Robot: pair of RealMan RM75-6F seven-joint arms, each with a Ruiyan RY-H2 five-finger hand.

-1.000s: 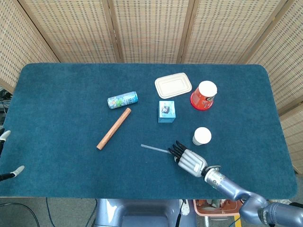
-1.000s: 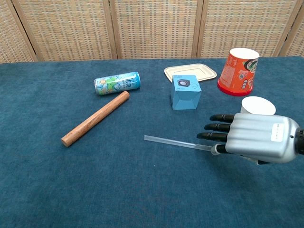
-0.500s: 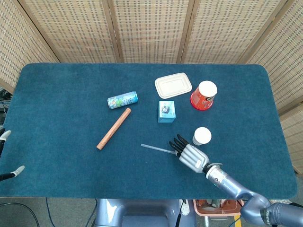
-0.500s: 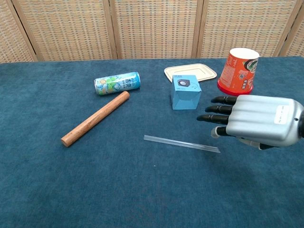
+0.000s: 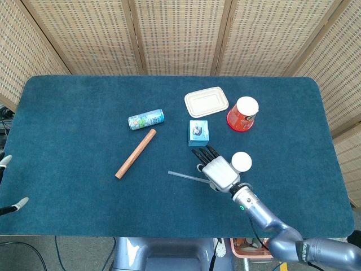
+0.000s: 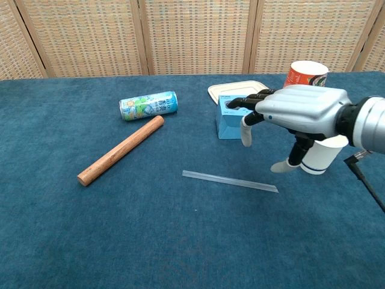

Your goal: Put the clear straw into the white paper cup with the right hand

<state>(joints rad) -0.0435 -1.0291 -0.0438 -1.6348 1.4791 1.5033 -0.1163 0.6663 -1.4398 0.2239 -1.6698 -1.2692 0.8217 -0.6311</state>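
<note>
Currently the straw (image 6: 230, 180) lies flat on the blue cloth (image 6: 150, 241), untouched, its right end just below the right hand (image 6: 295, 114). The hand is raised above the table, palm down, its fingers (image 6: 240, 103) spread and reaching left with nothing between them; the thumb is seen hanging down apart from the rest. Just to the right of the straw's right end stands the cup (image 5: 241, 162), partly hidden behind the hand in the chest view.

The straw is judged to be very light, thin and smooth, so it can be expected to roll or skid away if nudged from the side, and to flatten if squeezed hard. Being clear, it is hard to make out against the cloth. It is best taken in a light pinch between thumb and a fingertip, somewhat in from the right end, so that enough length is left free to be tipped upright and dropped into the cup's mouth. The cup, being paper and probably empty, could be knocked over easily by the hand.

The left hand (image 5: 4, 161) is glimpsed only at the left edge of the head view; its fingers are spread open.
</note>
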